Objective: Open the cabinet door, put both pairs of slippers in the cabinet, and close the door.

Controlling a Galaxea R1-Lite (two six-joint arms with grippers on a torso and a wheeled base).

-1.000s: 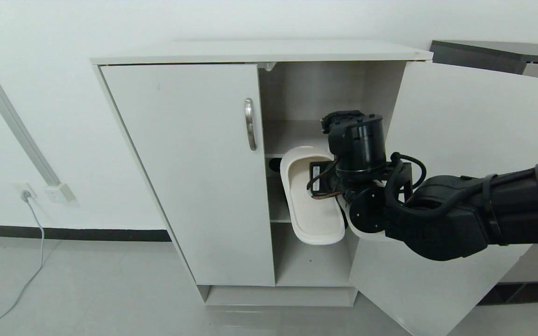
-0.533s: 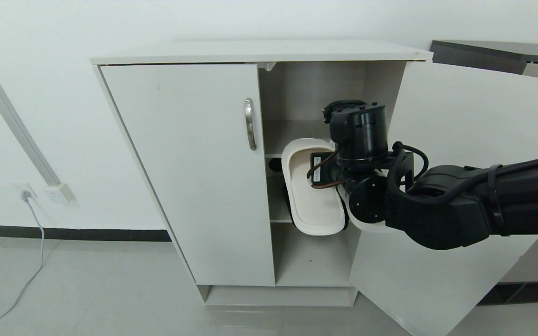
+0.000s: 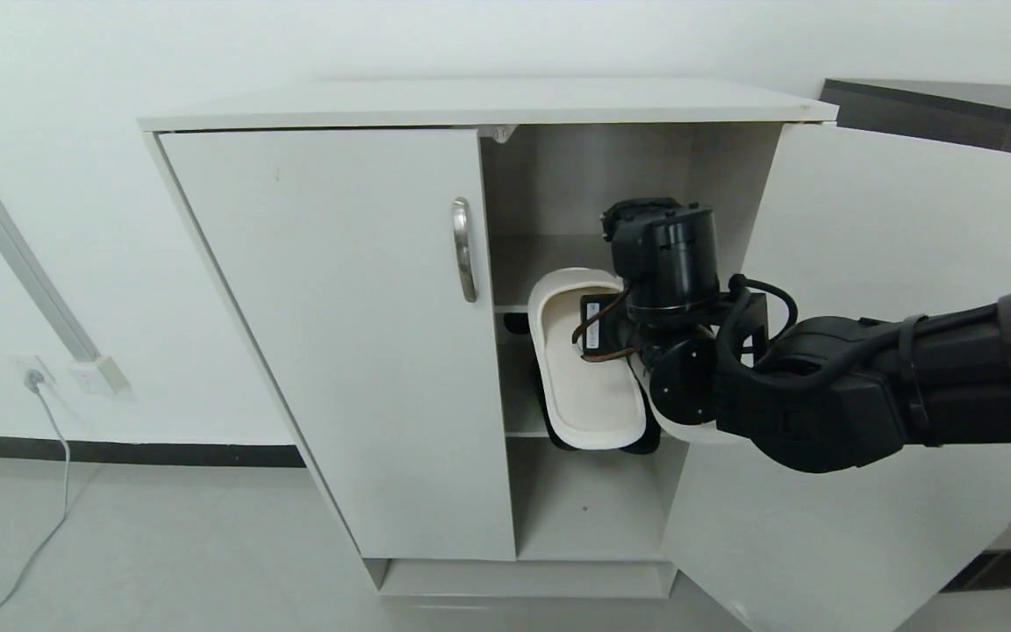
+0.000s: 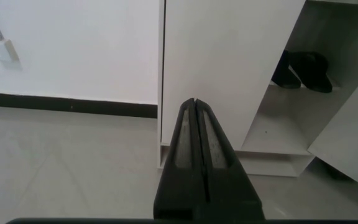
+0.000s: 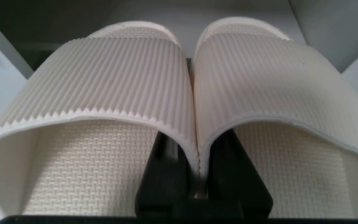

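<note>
Cabinet (image 3: 321, 351) nearer camera; white slippers (image 3: 591, 399) deeper inside, right jaws clamping them; left jaws together.

Plain white cabinet (image 3: 321, 333) with a silver handle (image 3: 463, 250); at 3 o'clock of the handle are the cream slippers (image 3: 589, 386), straps ribbed in fine parallel lines, footbeds stamped with a small woven-grid texture. The black slippers (image 4: 303, 68) are plain and dark against the white shelf (image 4: 278, 115); right gripper (image 5: 196, 180) is black, left gripper (image 4: 194, 109) black with grey pads (image 4: 211, 140). White wall (image 3: 49, 88), glossy pale grey floor (image 3: 163, 544), black skirting strip (image 3: 119, 452) at 8 o'clock of the cabinet.
</note>
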